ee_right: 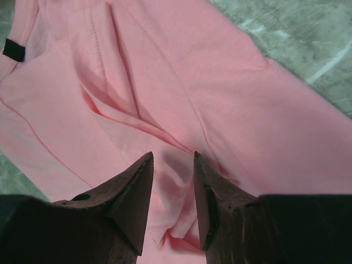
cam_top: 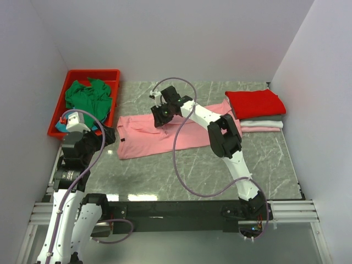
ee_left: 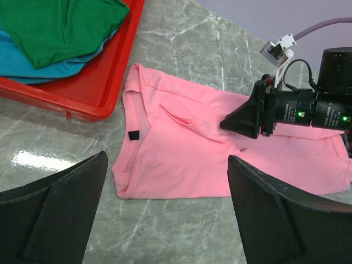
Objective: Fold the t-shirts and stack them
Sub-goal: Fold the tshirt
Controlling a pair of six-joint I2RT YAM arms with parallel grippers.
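**About to pinch the salmon pink t-shirt (cam_top: 143, 140) at mid-table**

Only 1 label shows anywhere: a small dark tab (ee_left: 133, 135) at the neck of the salmon pink t-shirt, too small to read. That shirt lies spread lengthwise on the table (cam_top: 181, 170), creased, with its neck end near the red bin (cam_top: 93, 72).

The right gripper (ee_right: 171, 159) is down on the shirt's middle. Its 2 fingers are drawn narrow, with a ridge of pink cloth bunched between them. The left gripper (ee_left: 166, 158) hangs above the neck end, its fingers spread wide and holding nothing.

A green t-shirt (cam_top: 88, 98) lies crumpled in the bin on top of a teal t-shirt (ee_left: 33, 63). At the far right corner, a folded red t-shirt (cam_top: 256, 103) sits on top of pale folded shirts (cam_top: 263, 125).

The tabletop is grey-green marble-patterned with pale veins and some glare. Plain white walls (cam_top: 165, 38) close in 3 sides.
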